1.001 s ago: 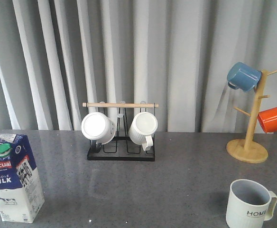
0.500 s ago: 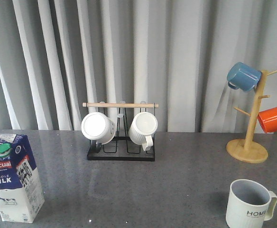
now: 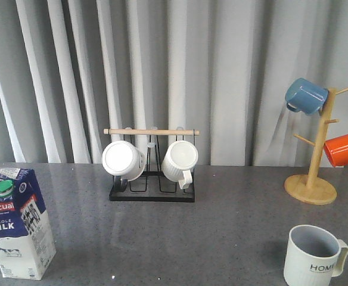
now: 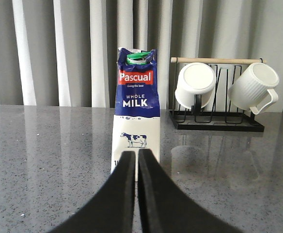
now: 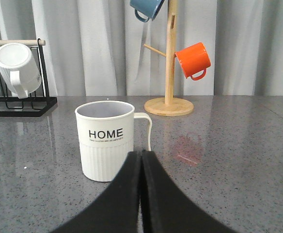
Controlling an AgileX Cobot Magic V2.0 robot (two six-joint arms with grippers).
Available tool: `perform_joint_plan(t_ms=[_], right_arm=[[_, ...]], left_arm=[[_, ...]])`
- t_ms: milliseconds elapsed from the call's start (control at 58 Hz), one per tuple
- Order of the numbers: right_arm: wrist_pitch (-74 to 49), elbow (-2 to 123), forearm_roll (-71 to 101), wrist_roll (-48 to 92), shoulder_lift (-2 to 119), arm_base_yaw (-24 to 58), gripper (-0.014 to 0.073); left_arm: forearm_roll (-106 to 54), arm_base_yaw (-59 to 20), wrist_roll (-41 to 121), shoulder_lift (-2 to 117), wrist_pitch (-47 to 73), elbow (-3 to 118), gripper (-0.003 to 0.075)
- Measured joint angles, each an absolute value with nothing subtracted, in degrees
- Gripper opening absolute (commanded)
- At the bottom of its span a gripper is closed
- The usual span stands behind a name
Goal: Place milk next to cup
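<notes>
Two grippers, left (image 4: 136, 154) and right (image 5: 142, 154), closed, empty; risk toppling tall milk (image 3: 18, 223) carrying rightward toward cup (image 3: 314, 256).

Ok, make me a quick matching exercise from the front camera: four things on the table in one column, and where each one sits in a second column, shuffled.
Things:
1. milk
2. cup
3. orange mug
4. black rack

Places:
A. hanging on the wooden mug tree
B. near edge, far left
C. middle of the table, by the curtain
D. near edge, far right

Pairs: 1-B, 2-D, 3-A, 4-C
</notes>
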State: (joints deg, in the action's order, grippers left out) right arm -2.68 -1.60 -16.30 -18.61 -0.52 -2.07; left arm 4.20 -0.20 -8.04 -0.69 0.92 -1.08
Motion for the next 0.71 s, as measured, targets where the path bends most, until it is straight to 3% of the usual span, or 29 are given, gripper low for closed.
perform_joint_plan(t_ms=[431, 707], right_arm=[[-0.5, -1.6, -16.3, -19.6, -0.5, -2.1, -0.0008], [3.0, -1.6, -12.7, -20.0, -0.5, -2.1, -0.0004]], left_arm=[[4.0, -0.2, -8.2, -0.7, 0.0, -1.1, -0.0006], [2.3, -0.2, -9.6, -0.7, -7.5, -1.3, -0.0006]])
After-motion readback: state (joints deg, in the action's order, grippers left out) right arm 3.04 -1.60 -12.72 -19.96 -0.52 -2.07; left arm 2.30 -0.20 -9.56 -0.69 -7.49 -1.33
